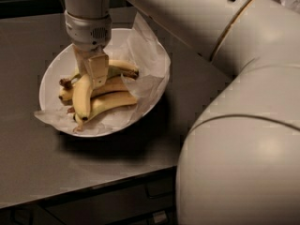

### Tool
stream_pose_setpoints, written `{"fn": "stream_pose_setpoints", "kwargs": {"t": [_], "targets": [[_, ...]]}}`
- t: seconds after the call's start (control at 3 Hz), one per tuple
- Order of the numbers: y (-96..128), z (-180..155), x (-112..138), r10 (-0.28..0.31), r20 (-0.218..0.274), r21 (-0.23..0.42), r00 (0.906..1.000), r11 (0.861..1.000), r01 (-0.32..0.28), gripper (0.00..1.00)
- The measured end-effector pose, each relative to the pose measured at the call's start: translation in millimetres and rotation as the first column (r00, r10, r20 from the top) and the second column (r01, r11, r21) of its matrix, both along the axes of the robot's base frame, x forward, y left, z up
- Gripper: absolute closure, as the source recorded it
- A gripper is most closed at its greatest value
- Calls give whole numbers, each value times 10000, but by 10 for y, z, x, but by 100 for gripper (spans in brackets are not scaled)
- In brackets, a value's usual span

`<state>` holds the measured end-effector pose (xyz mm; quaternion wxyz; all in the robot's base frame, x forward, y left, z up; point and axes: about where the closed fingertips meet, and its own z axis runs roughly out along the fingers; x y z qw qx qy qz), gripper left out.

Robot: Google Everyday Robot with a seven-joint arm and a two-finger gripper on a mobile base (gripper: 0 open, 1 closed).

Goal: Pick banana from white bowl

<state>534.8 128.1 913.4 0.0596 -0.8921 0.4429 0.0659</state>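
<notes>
— Grey table (37, 172), dim room. Where is the bowl?

— Bowl (50, 76) sits toward the left edge, closer to the far edge than the near one. It is lined with paper (150, 55).

— And the banana?

— Banana (121, 68) lies at the back of the pile in the bowl. Its long axis runs roughly along the far edge and arches toward it, stem toward the left edge, dark tip toward the right.

— Claw?

— Claw (93, 75) is down in the bowl from straight above, over the banana's middle, hiding that part. So the banana reaches out to both sides of it, not off one way. Whether it is clamped on the fruit or apart, I cannot tell.

— Anything in the way?

— A straighter banana (82, 100) lies crosswise, from between the claw's fingers toward the near edge, over two others. I'd judge a straight lift suits this, and the crosswise one is what gets lifted.
</notes>
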Motion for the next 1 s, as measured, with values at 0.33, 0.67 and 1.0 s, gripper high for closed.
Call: {"fn": "stream_pose_setpoints", "kwargs": {"t": [0.33, 0.67, 1.0], "targets": [[75, 67, 20, -76, 448, 229, 9990, 9997, 66, 100], [111, 134, 3, -112, 778, 306, 9969, 9995, 88, 100], [106, 210, -37, -178, 1048, 336, 9943, 9993, 143, 100]]}}
